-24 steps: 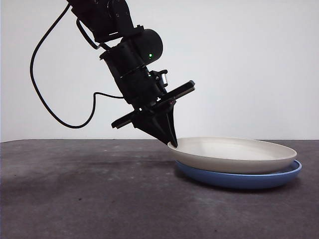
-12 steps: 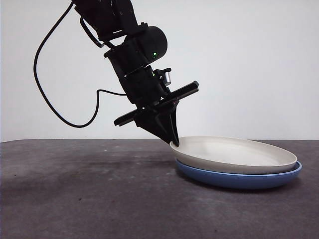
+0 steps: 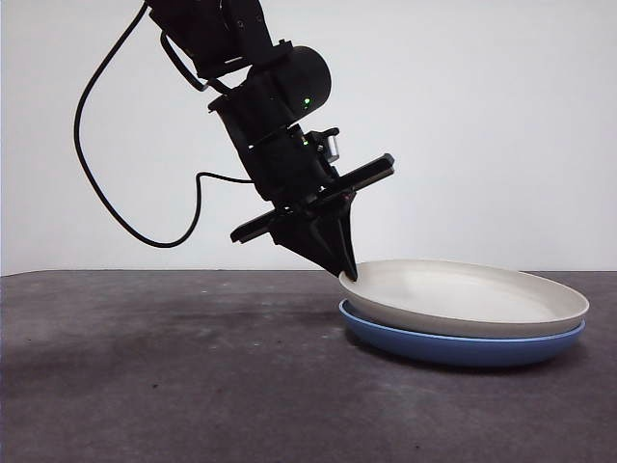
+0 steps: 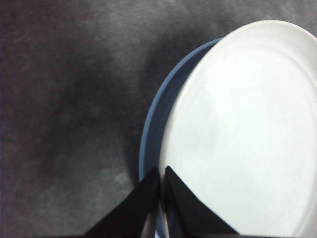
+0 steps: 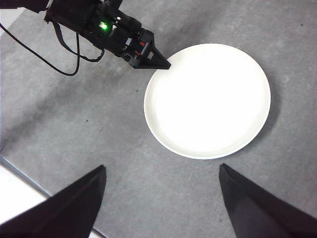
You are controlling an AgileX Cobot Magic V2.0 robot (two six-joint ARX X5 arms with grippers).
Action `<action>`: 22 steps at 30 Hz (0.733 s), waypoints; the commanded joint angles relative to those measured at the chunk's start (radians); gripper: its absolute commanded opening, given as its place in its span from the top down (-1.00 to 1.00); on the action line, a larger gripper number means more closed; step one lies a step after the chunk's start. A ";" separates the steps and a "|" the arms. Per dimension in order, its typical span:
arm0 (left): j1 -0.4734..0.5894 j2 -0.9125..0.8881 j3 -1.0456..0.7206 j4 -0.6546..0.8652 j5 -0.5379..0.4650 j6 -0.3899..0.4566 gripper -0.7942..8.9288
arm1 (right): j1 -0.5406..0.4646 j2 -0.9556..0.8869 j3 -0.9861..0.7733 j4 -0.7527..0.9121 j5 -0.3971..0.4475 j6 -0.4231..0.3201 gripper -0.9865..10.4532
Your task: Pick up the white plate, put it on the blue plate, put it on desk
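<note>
Stacking step looks done or nearly so: white plate (image 3: 468,297) sits nested in blue plate (image 3: 463,342), both on the table (image 3: 164,376), toward the right of the front view. Left claw (image 3: 349,273) clenched on the white plate's near rim, jaws pressed almost together with the rim pinched between them, as the left wrist view shows (image 4: 161,181). White plate pushed a little off-centre, leaving a crescent of blue rim (image 4: 151,124) showing beside the claw. Whether the white plate rests fully on the blue one or hangs slightly tipped at the held edge, hard to say; a thin gap appears under the gripped side.

Right claw (image 5: 161,193) spread wide, gripping nothing, hanging high above the table with the plates (image 5: 208,99) below and well apart from it.

Next, judging by the task: either letting go to settle the stack, or lifting the white plate by this rim grip and setting it down on bare table beside the blue one. Calls for a firm pinch, since a shallow plate held at one edge may tip or slip.

Nothing lies in the white plate; blue plate holds only the white one
</note>
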 commanded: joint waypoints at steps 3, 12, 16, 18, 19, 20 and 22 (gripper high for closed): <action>-0.011 0.033 0.028 0.008 0.003 -0.002 0.63 | 0.003 0.000 0.019 -0.011 0.000 0.008 0.19; -0.009 0.033 0.028 0.002 0.003 -0.002 0.30 | 0.003 -0.015 0.018 -0.014 0.000 0.008 0.19; -0.008 0.033 0.042 -0.038 0.003 0.005 0.30 | 0.003 -0.015 0.019 -0.015 0.000 0.008 0.19; -0.002 0.032 0.059 -0.079 0.003 0.021 0.30 | 0.003 -0.015 0.018 -0.015 0.000 0.008 0.19; 0.002 0.032 0.072 -0.104 0.003 0.032 0.30 | 0.003 -0.014 0.018 -0.015 0.000 0.008 0.19; 0.006 0.031 0.084 -0.125 0.003 0.036 0.30 | 0.003 -0.014 0.018 -0.015 0.000 0.008 0.19; 0.017 0.024 0.111 -0.171 0.003 0.043 0.30 | 0.003 -0.014 0.018 -0.015 0.001 0.008 0.19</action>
